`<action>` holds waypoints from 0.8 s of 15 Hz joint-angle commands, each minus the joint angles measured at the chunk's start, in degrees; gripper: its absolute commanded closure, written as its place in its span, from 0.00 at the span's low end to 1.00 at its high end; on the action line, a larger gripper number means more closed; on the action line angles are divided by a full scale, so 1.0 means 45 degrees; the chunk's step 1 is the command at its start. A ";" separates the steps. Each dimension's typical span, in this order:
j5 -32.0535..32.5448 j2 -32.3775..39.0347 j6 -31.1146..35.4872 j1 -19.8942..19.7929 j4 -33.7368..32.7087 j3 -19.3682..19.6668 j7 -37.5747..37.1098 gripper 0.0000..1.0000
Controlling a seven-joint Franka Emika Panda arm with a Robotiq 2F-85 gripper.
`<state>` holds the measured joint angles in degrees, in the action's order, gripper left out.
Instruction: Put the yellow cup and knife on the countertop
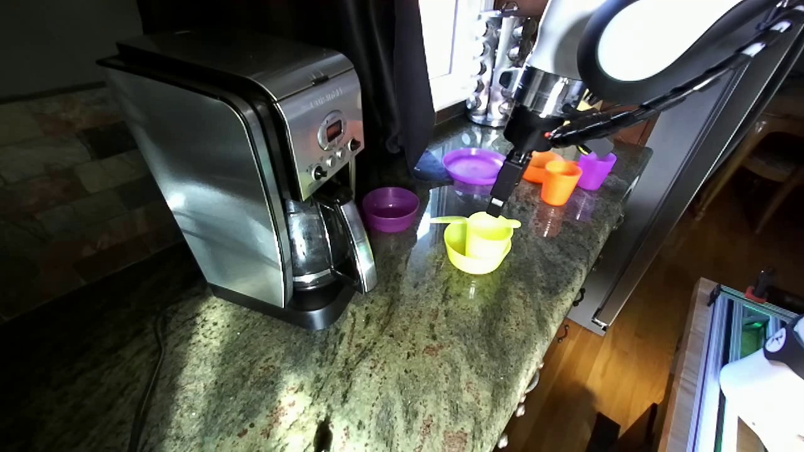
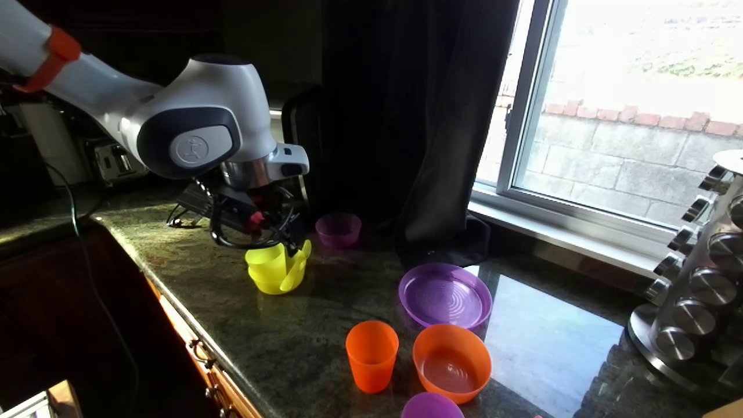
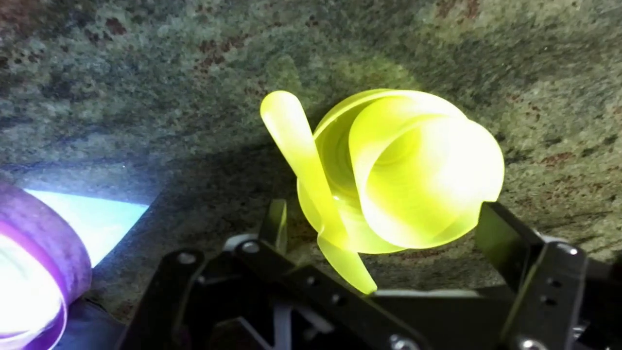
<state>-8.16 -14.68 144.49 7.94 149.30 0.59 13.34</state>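
A yellow cup (image 3: 413, 180) stands inside a yellow bowl (image 3: 347, 108), which sits on the stone countertop (image 1: 402, 351). A yellow knife (image 3: 306, 160) lies across the bowl's rim beside the cup, both its ends past the rim. Cup (image 1: 488, 237), knife (image 1: 447, 220) and bowl (image 1: 475, 265) also show in an exterior view, and the cup (image 2: 268, 264) and knife (image 2: 297, 268) in an exterior view. My gripper (image 3: 384, 214) is open above them, its fingers wide apart and empty. One fingertip overlaps the cup's edge in the wrist view; I cannot tell if they touch.
A coffee maker (image 1: 251, 157) and a purple bowl (image 1: 391, 210) stand near. A purple plate (image 2: 446, 296), orange cup (image 2: 372, 357), orange bowl (image 2: 451, 366) and purple cup (image 2: 432, 406) are farther along. A spice rack (image 2: 691, 290) stands by the window. The counter's edge drops to the floor.
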 commanded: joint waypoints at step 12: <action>-0.0319 0.0961 0.0776 -0.0223 -0.0022 -0.0132 -0.0853 0.76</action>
<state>-8.28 -11.08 147.03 7.44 149.18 0.58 10.12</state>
